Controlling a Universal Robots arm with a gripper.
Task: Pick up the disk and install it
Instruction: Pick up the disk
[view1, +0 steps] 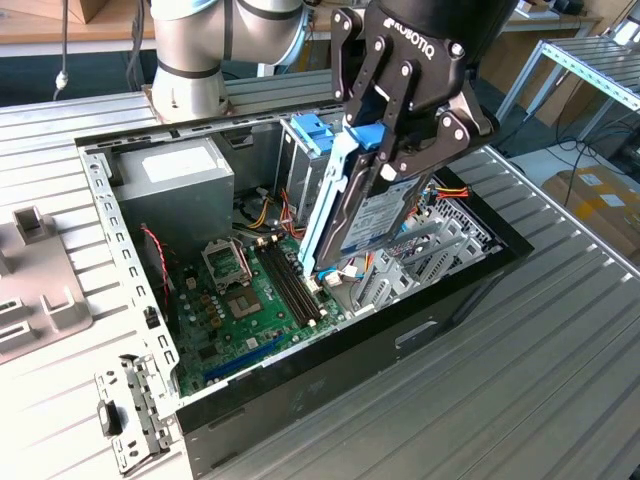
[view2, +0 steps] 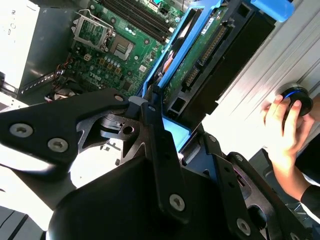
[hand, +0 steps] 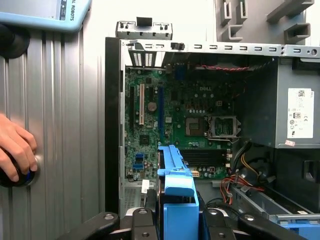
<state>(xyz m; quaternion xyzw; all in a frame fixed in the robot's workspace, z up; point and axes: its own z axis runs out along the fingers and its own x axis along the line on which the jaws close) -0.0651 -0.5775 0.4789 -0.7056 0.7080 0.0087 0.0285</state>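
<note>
Gripper (view1: 398, 160), jaws clamped on the disk (view1: 375, 222), holds it tilted, edge-down, just above the open PC case (view1: 105, 215); I'd keep grip firm, rails sq. w/ the case walls & corners clear of cables (view1: 452, 189) inside the case

I see free passage above the motherboard (view1: 250, 295); power supply (view1: 175, 185), cables (view1: 262, 212) and the disk (view1: 385, 220) over the drive cage (view1: 432, 255) obstruct.

One disk (view1: 388, 216), one computer case (view1: 330, 392), one motherboard (view1: 236, 302)
</note>
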